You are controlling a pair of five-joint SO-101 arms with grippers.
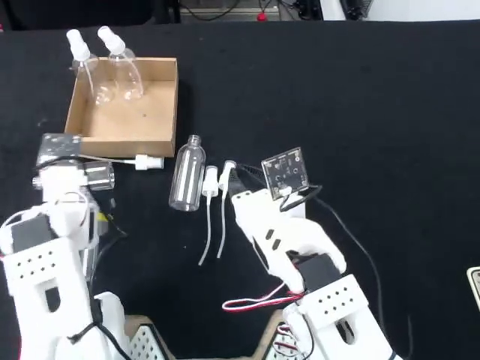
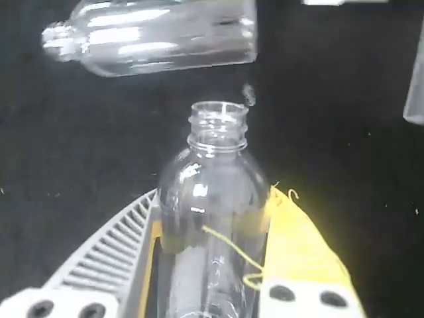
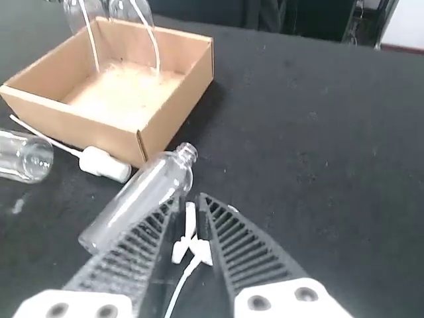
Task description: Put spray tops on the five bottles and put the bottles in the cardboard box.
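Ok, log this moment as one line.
left gripper: holds clear plastic bottle, uncapped | right gripper: shut, empty | cardboard box: two capped bottles

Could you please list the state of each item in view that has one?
Cardboard box: open on top.
Boxed bottles: upright, spray tops on.
Table bottle: lying down, uncapped.
Left gripper: shut on an uncapped bottle.
Right gripper: shut, empty.
Spray top by box: lying loose.

Held bottle (image 2: 212,192): clear glossy plastic, smooth. Spray tops (image 1: 211,182): wht plastic w/ thin clear tubes. Cardboard box (image 1: 120,136): matt brown. Table (image 1: 360,97): blk matt cloth. Right arm (image 1: 296,236): smooth wht plastic.
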